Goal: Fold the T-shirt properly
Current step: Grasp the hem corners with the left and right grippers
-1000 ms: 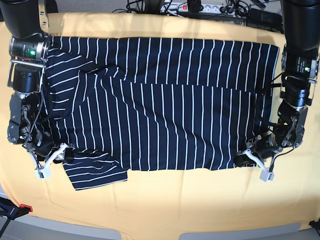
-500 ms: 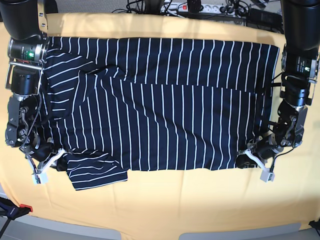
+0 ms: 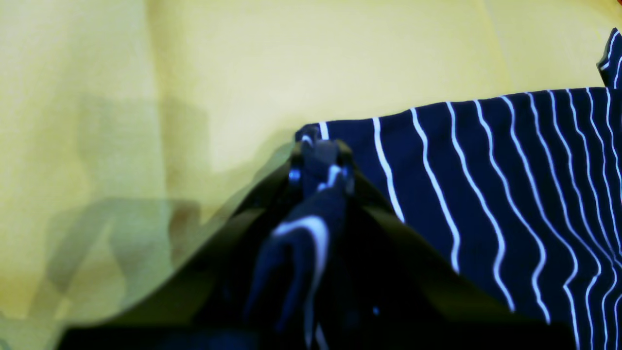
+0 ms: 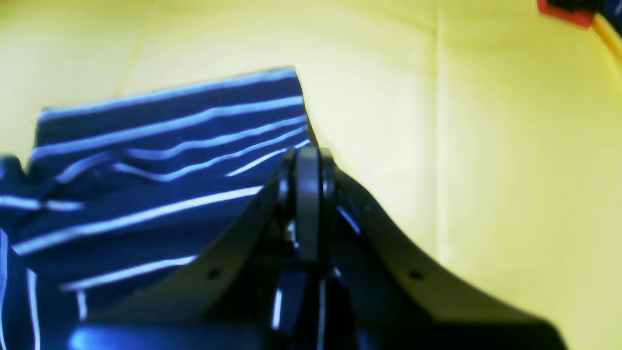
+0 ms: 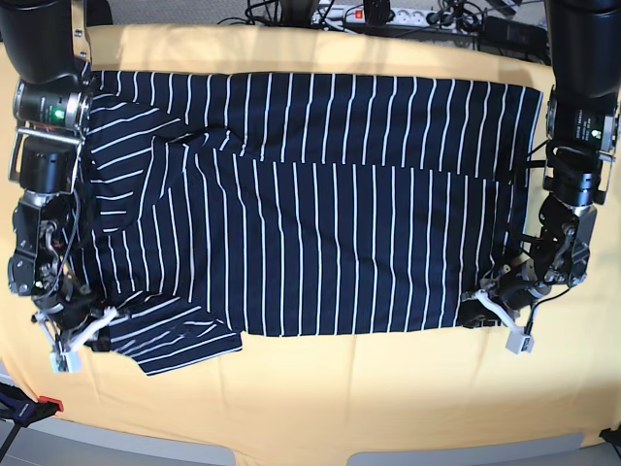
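Observation:
The dark navy T-shirt [image 5: 310, 204] with thin white stripes lies spread flat, its upper part folded down over the body. My left gripper [image 5: 482, 309] sits at the shirt's lower right corner. In the left wrist view the left gripper [image 3: 318, 146] is shut on that corner of the T-shirt [image 3: 510, 194]. My right gripper [image 5: 92, 328] is low at the lower left sleeve. In the right wrist view the right gripper [image 4: 307, 163] is shut, with striped fabric of the T-shirt [image 4: 146, 160] caught between its fingers.
A yellow-orange cloth [image 5: 340, 408] covers the table under the shirt. Cables and a power strip [image 5: 388, 15] run along the back edge. A red clamp [image 5: 44, 403] grips the cloth at the front left corner.
My right gripper went from open to shut on the lower left sleeve and shifted down and left, drawing the sleeve outward. The left gripper stayed put.

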